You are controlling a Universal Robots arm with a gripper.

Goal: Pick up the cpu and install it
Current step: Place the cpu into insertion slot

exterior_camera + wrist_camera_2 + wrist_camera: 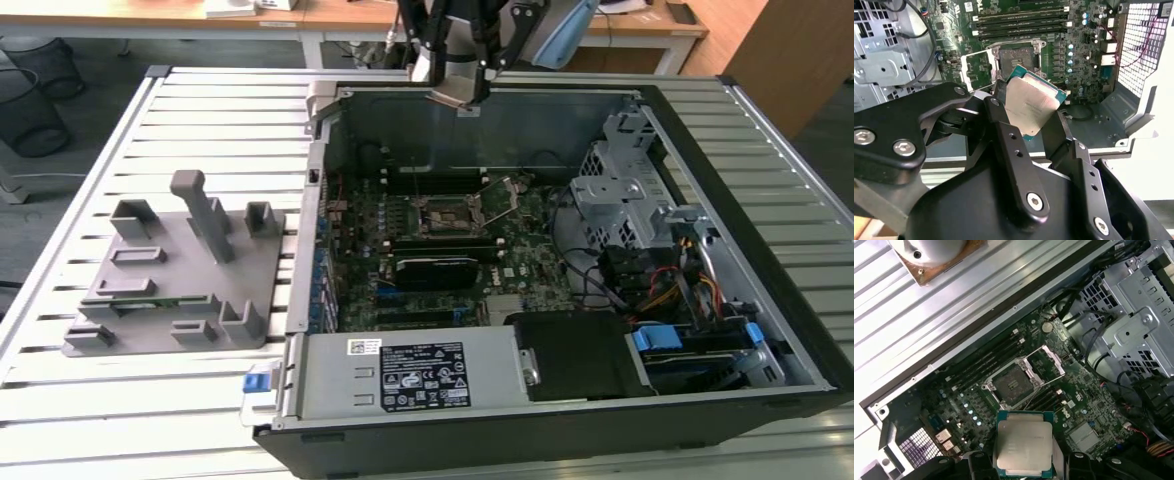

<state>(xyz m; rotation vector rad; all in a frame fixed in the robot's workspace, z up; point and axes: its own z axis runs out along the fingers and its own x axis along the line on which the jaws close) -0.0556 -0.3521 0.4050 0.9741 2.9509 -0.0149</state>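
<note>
Gripper (457, 92) hangs in the air over the far wall of the open computer case (747, 300), which lies on its side on the slatted metal table (227, 110). Its two dark fingers (1000, 117) are closed on the cpu (1031, 105), pinching the small square chip by two opposite edges. The chip's pale metal top faces the cameras in both wrist views, with a thin green border around it, and in the second wrist view it sits tilted between the fingers. The chip is clear of everything in the case, well above the board.

Inside the case, the green board (534, 260) lies flat. Its square socket (451, 212) is near the board's middle and stands open, its metal frame (976, 67) swung up and to one side. In the first wrist view the socket (1011, 385) shows just beyond the held chip. Rows of long memory slots (434, 180) run between the socket and the far wall. A silver drive cage (627, 180) fills the case toward the exterior view's right, and a metal box with a label (414, 370) lies along the case's near edge.

A grey fixture (174, 270) rests on the table beside the case, on the exterior view's left.
</note>
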